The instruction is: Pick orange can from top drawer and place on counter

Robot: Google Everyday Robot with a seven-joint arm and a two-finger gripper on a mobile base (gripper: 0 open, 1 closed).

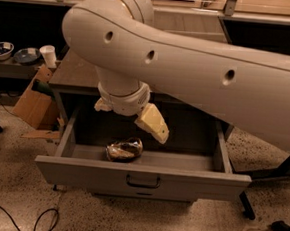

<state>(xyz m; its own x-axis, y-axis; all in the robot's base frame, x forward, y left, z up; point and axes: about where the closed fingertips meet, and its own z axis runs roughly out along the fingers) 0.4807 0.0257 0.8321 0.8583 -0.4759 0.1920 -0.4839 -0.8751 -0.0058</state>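
The orange can [124,149] lies on its side inside the open top drawer [142,179], near the front panel and left of centre. My gripper [130,121] hangs from the big white arm just above the can and a little behind it, not touching it. It is open and empty: one pale yellow finger [153,124] points down to the right, and the other finger [102,105] shows at the left. The dark counter [78,74] lies behind the drawer, mostly hidden by the arm.
The white arm [213,78] crosses the view from the right and covers much of the counter. A cardboard box [34,104] leans at the left of the cabinet. A white cup [48,56] and bowls [1,50] stand on a low shelf at far left. Cables lie on the floor.
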